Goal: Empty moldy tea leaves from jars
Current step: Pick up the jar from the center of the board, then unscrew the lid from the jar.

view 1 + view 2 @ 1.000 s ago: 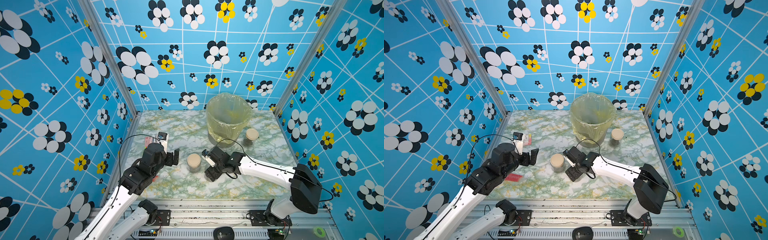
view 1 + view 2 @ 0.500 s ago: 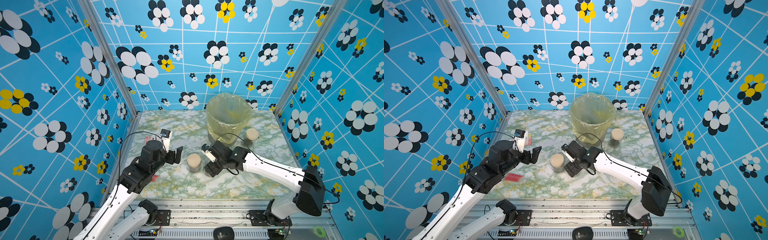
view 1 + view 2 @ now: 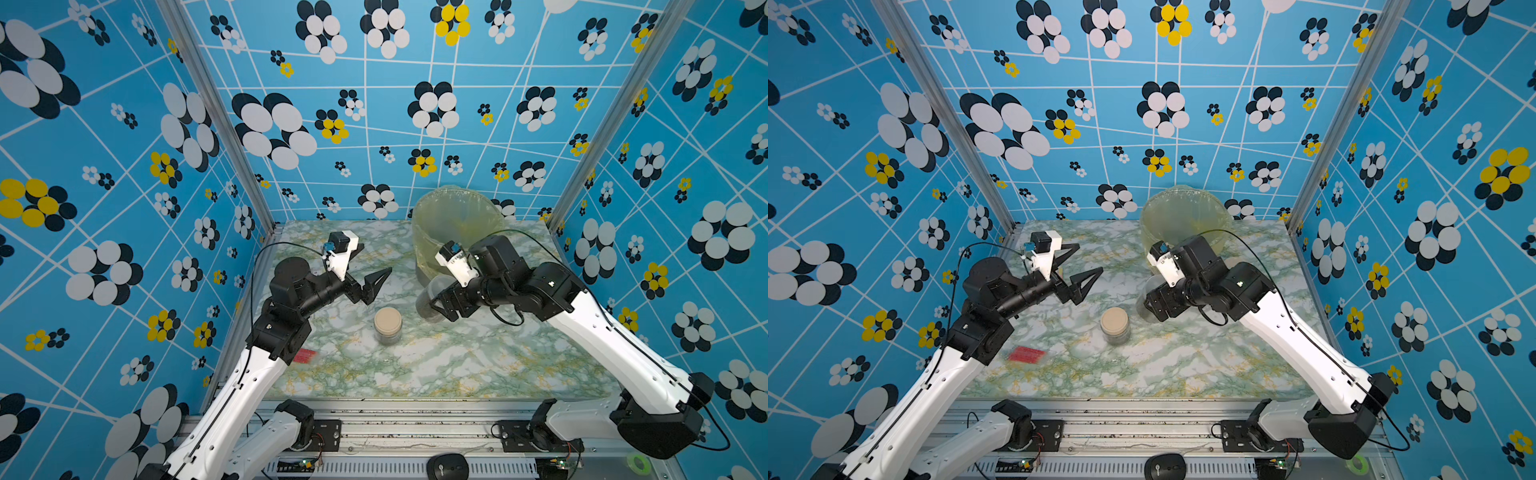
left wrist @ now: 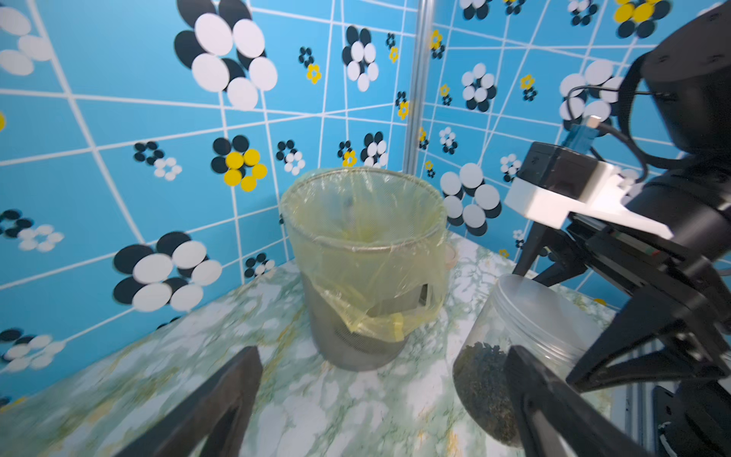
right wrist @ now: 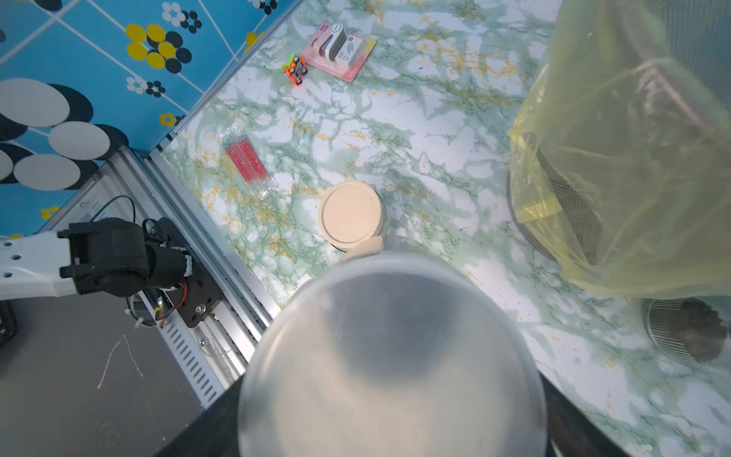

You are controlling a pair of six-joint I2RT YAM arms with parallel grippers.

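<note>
Right hand (image 3: 434, 302) grips translucent-lidded jar (image 4: 530, 312); bin (image 3: 428, 237) behind, beige-lidded jar (image 3: 387, 322) beside.

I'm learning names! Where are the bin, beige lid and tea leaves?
bin (image 3: 426, 245): a top view, side wall.
beige lid (image 3: 387, 321): a top view, its middle.
tea leaves (image 4: 480, 380): left wrist view, dark heap.

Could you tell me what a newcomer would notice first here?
The right end effector grips a tilted clear jar of dark tea leaves near the bin lined with a yellow bag at the back. A beige-lidded clear jar stands centrally; the left end effector hovers open.
</note>
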